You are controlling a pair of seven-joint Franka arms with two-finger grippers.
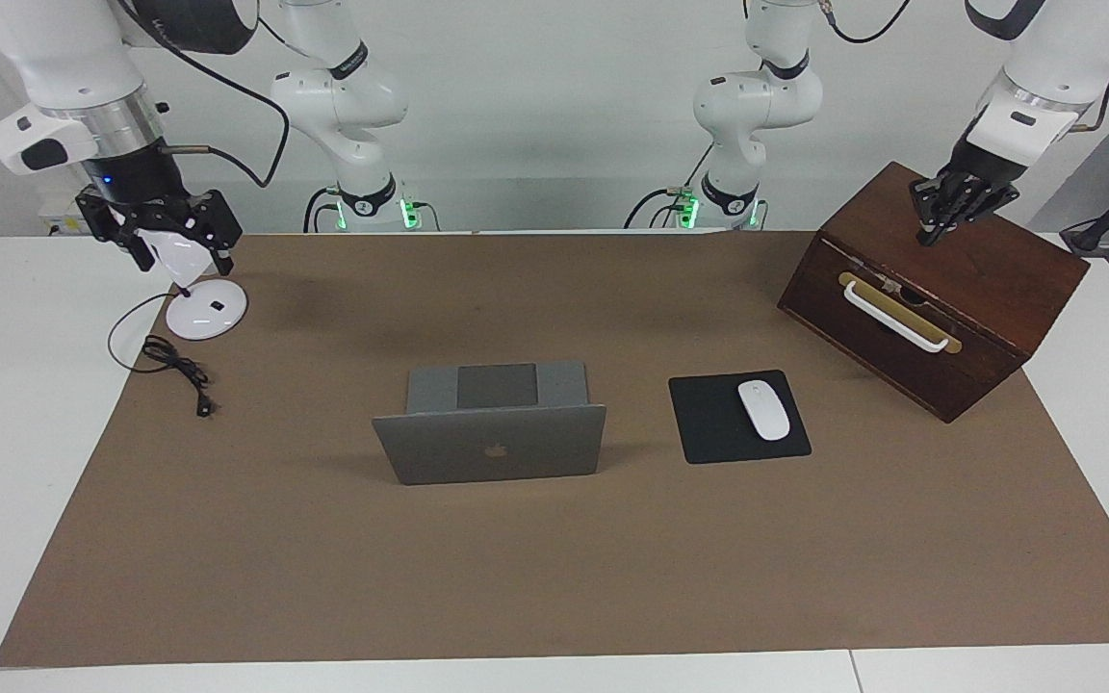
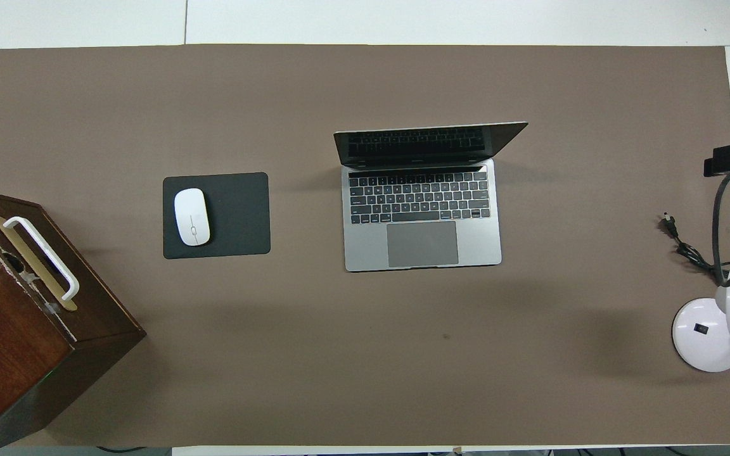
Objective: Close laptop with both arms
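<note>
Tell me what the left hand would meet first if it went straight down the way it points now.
Most likely the table mat between the wooden box and the mouse pad: the left hand, shut and empty, points down in front of the box, high over the table.
</note>
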